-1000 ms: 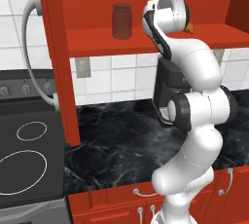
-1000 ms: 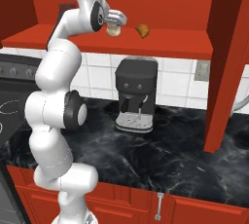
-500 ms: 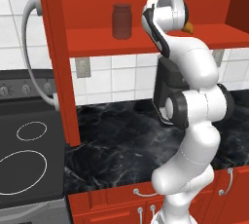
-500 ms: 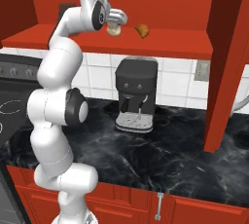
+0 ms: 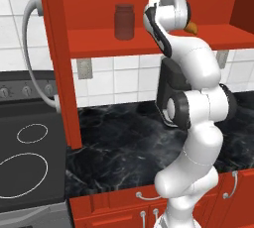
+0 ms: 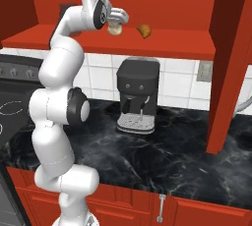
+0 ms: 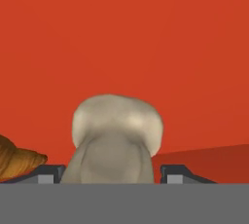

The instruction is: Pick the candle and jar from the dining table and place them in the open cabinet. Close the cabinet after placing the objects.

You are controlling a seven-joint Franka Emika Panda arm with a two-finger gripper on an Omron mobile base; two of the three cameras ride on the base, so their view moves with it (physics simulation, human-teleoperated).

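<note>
Hand view, nearest first: the two dark fingertips (image 7: 51, 173) sit at the bottom edge, one on each side of the candle (image 7: 116, 138). Candle is dead centre between them, straight ahead of the claw, its wider bulb away from the camera and the narrower part toward it, so its long axis runs roughly along the gripper's line, not across it. Small gaps seem to show between tips and wax, but contact can't be told for sure; jaws are fairly wide. Whether it's still gripped or just let go: can't tell from these pics.

Beyond the candle, low at that view's left edge, is the croissant (image 7: 17, 157), near but apart. Behind everything is mostly the red shelf of the cabinet (image 7: 146, 33).

Right base view agrees: gripper (image 6: 117, 22) is up at shelf level inside the cabinet (image 6: 162, 38), candle (image 6: 114, 29) hanging just under/at the fingers, close above the shelf or on it; croissant (image 6: 144, 30) just beside it, further right along the shelf. Coffee machine (image 6: 138, 95) stands on the counter below, well clear.

Left base view: the jar (image 5: 124, 21) stands upright on the same shelf, on the far side of the arm from the croissant, apart from the wrist.

Judgement: jar is in, candle is at its spot. Next move prob. a straight pull-back along the gripper axis, since candle lies directly ahead; any sideways drift risks clipping it or nudging the croissant. Door not yet shut.
</note>
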